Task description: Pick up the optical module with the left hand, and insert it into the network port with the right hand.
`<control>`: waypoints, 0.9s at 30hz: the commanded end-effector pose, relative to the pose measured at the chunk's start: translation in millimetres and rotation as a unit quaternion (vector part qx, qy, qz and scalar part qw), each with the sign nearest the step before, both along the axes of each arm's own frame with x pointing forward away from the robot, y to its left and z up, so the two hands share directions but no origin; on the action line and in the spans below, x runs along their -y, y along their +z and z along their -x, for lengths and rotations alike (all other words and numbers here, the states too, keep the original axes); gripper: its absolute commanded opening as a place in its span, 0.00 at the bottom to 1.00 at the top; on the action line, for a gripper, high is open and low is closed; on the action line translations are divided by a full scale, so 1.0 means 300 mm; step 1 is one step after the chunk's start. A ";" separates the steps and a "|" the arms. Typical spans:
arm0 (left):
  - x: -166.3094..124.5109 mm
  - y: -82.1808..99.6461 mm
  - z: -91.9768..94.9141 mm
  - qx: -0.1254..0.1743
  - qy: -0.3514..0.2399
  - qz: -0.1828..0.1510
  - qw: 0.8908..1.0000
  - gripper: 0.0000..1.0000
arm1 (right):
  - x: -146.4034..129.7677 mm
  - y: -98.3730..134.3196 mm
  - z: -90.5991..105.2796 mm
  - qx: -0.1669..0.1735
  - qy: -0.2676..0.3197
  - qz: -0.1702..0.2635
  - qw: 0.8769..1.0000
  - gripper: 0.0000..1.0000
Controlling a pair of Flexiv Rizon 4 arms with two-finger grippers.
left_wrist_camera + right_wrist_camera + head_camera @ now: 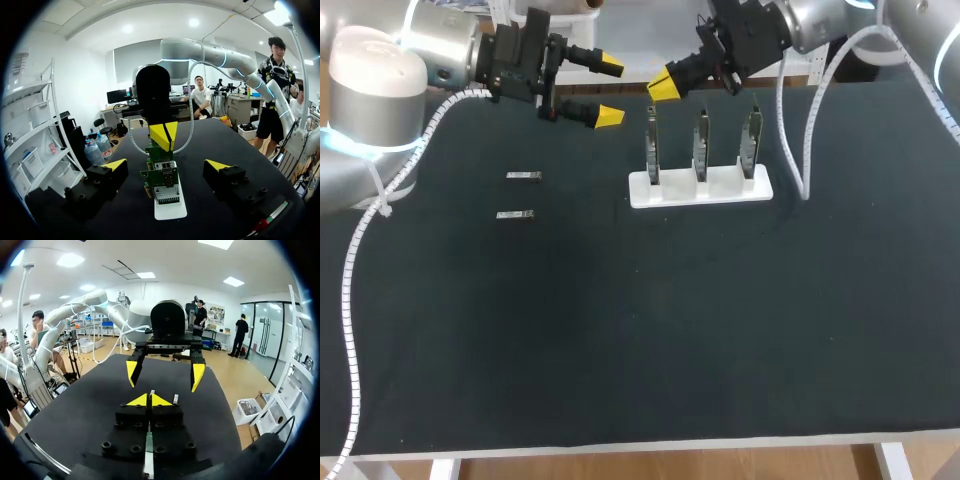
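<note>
On your left, two optical modules lie flat on the dark table (620,330), untouched: the far module (523,176) and the near module (515,214), close together but apart. Beyond them to the right, your left gripper (610,92) hangs over the table's back part, fingers spread wide and empty. Your right gripper (665,87) faces it, tips pinched together on nothing. Below stands the white stand (700,188) with three upright boards (652,150).

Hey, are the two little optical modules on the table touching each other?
Apart. The head view shows the far module and the near module with a clear gap between them.
</note>
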State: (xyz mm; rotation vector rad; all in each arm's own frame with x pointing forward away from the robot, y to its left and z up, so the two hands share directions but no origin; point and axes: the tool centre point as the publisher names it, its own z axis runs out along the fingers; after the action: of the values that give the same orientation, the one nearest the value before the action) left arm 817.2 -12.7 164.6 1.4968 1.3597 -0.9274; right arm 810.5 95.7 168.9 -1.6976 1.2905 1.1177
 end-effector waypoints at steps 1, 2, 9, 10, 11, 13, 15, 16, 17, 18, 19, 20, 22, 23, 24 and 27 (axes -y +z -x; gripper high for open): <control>0.000 -0.002 0.005 0.002 0.002 0.001 1.000 1.00 | -0.001 0.001 -0.017 -0.002 0.005 0.000 1.000 0.00; 0.000 -0.002 0.005 0.002 0.002 0.001 1.000 1.00 | -0.001 0.001 -0.017 -0.002 0.005 0.000 1.000 0.00; 0.000 -0.002 0.005 0.002 0.002 0.001 1.000 1.00 | 0.000 -0.026 -0.017 -0.008 0.007 0.005 1.000 0.00; 0.000 -0.002 0.005 0.002 0.002 0.001 1.000 1.00 | 0.000 -0.028 -0.017 -0.011 0.005 0.003 1.000 0.00; 0.000 -0.002 0.005 0.002 0.002 0.001 1.000 1.00 | 0.001 -0.031 -0.017 -0.012 0.006 0.002 1.000 0.00; 0.000 -0.002 0.005 0.002 0.002 0.001 1.000 1.00 | 0.002 -0.035 -0.017 -0.013 0.007 0.000 1.000 0.00; 0.000 -0.002 0.005 0.002 0.002 0.001 1.000 1.00 | 0.003 -0.037 -0.018 -0.014 0.007 0.000 1.000 0.00; 0.000 -0.002 0.005 0.002 0.002 0.001 1.000 1.00 | 0.003 -0.038 -0.019 -0.014 0.007 0.000 1.000 0.00; 0.000 -0.002 0.005 0.002 0.002 0.001 1.000 1.00 | 0.003 -0.038 -0.019 -0.015 0.007 -0.001 1.000 0.00; 0.000 -0.002 0.005 0.002 0.002 0.001 1.000 1.00 | 0.004 -0.039 -0.021 -0.015 0.007 -0.002 1.000 0.00; 0.000 -0.002 0.005 0.002 0.002 0.001 1.000 1.00 | 0.005 -0.040 -0.021 -0.016 0.007 -0.002 1.000 0.00; 0.000 -0.002 0.005 0.002 0.002 0.001 1.000 1.00 | 0.006 -0.043 -0.021 -0.016 0.008 -0.003 1.000 0.00; 0.000 -0.002 0.005 0.002 0.002 0.001 1.000 1.00 | 0.005 -0.049 -0.022 -0.019 0.008 -0.003 1.000 0.00; 0.000 -0.002 0.005 0.002 0.002 0.001 1.000 1.00 | 0.004 -0.052 -0.022 -0.020 0.008 -0.003 1.000 0.00; 0.000 -0.002 0.005 0.002 0.002 0.001 1.000 1.00 | 0.003 -0.054 -0.023 -0.021 0.009 -0.003 1.000 0.00; 0.000 -0.002 0.005 0.002 0.002 0.001 1.000 1.00 | 0.000 -0.057 -0.025 -0.023 0.011 -0.002 1.000 0.00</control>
State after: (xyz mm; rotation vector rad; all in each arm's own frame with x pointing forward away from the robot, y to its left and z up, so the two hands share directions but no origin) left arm 817.2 -12.8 164.6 1.4968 1.3597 -0.9274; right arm 807.4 93.8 152.8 -1.6792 1.3101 1.1523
